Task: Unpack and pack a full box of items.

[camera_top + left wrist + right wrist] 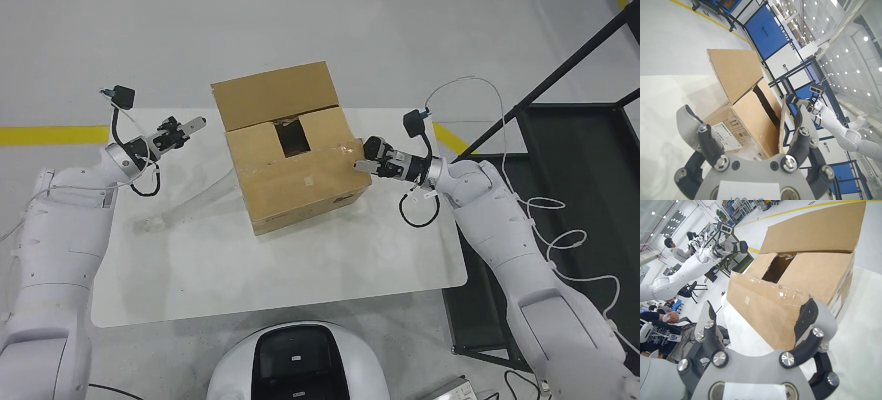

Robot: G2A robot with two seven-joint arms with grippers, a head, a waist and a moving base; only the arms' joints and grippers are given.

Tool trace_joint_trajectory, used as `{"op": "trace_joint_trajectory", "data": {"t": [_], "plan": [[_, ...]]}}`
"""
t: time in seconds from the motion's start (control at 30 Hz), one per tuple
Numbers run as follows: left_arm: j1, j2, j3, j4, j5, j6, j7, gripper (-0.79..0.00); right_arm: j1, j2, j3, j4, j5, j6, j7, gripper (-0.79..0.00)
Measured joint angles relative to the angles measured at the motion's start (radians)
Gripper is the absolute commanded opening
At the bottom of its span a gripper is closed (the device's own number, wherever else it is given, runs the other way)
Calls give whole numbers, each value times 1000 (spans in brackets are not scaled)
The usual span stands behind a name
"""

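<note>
A brown cardboard box (300, 190) stands in the middle of the white table (300, 270). Its far flap (275, 92) is folded back, and a dark gap (293, 137) shows between the inner flaps. The near flap (772, 306) carries torn clear tape. My right gripper (365, 156) is open at the box's right side, its fingers (809, 313) straddling a corner of that near flap. My left gripper (192, 126) hangs open over the table, left of the box and apart from it. The box (747, 106) lies beyond the left gripper's fingers (802, 117).
A crumpled clear plastic sheet (185, 208) lies on the table against the box's left side. A black metal rack (570, 200) stands beside the table on the right. There is free table surface in front of the box.
</note>
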Motion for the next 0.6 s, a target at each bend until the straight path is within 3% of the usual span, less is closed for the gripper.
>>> {"op": "trace_joint_trajectory", "data": {"t": [0.27,0.6], "plan": [[0,0,0,0,0,0,0,0,-18,18,54,-15,-202,7,-122,0],[0,0,0,0,0,0,0,0,33,-14,-60,60,-281,-4,-227,0]]}}
